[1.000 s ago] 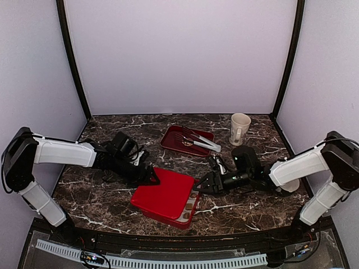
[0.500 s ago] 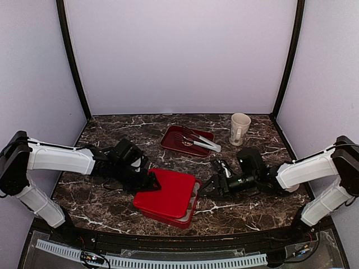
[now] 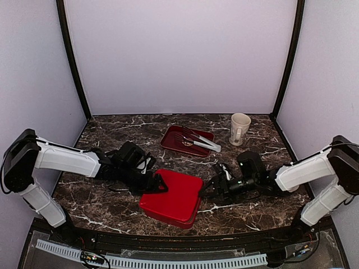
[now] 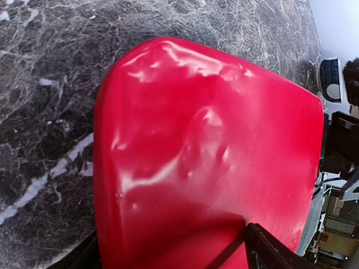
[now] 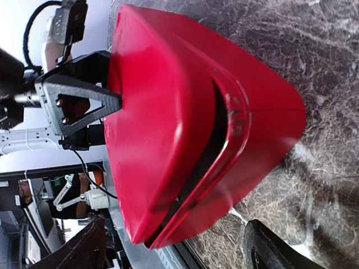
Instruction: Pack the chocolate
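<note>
Near the front middle of the dark marble-patterned table (image 3: 112, 134) sits a glossy red plastic lid (image 3: 174, 193) with rounded corners, laid over a matching red base (image 5: 269, 129). No chocolate shows in any view. Since none lies loose on the table, my reading is that the pieces are inside the box under that lid, though the pictures cannot confirm it.

On that reading the filling looks finished and the closing is under way. The lid covers the base but is not seated. The right wrist view shows a dark, curved gap between lid and base at the corner facing that arm.

The left gripper (image 3: 157, 184) has its jaws spread wide at the lid's left edge. One finger rests on the top surface, and nothing is clamped between the fingers as far as I can tell. The right gripper (image 3: 208, 190) is also spread wide and holds nothing, low at the table just beside the box's right side.

What is left, I judge, is to press the lid down until the gap closes.

Farther back lie a dark red rectangular tray (image 3: 170, 141) holding metal tongs (image 3: 199, 141), and a cream mug (image 3: 240, 129)
</note>
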`<state>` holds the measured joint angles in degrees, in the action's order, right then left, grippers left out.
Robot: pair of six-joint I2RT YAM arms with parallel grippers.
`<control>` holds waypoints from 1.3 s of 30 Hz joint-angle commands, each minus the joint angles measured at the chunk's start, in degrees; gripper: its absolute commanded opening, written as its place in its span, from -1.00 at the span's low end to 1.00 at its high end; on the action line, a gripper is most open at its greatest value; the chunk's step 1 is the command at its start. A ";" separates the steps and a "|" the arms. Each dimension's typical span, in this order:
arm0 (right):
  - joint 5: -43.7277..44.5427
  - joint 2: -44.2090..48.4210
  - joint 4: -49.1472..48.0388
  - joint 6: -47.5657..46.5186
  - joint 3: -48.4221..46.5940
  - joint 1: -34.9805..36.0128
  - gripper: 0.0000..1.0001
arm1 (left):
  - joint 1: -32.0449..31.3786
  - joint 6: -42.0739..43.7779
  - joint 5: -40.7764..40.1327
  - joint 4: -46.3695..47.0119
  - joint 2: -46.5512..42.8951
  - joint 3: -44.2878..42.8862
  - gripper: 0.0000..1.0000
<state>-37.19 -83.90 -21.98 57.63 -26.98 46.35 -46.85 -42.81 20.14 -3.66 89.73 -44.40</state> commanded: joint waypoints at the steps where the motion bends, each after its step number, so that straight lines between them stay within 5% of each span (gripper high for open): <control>1: -0.93 -5.15 -9.88 4.71 -1.21 -0.21 0.71 | -2.07 -2.39 2.84 1.40 2.61 3.34 0.68; 9: -2.00 -12.17 -16.60 8.77 -5.48 0.02 0.68 | -2.88 -6.56 1.53 1.95 1.69 5.08 0.89; 23: 0.52 -8.00 1.16 1.36 -8.98 -0.73 0.73 | -3.42 -4.48 -7.14 -17.10 -5.18 -0.11 0.98; 33: 1.25 -0.24 4.96 1.40 -3.87 -1.38 0.74 | -0.89 -1.36 -0.86 -7.52 -15.22 7.11 0.98; 36: 0.92 2.02 5.07 2.23 -2.63 -1.54 0.71 | 2.20 -0.77 0.41 -5.62 -20.19 9.50 0.89; 39: 0.25 2.64 4.72 3.31 -2.43 -1.55 0.68 | 4.44 -0.16 1.46 -6.10 -22.10 10.65 0.58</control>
<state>-36.36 -82.72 -16.64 59.96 -30.20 45.21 -44.93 -45.04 19.38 -11.33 70.70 -35.62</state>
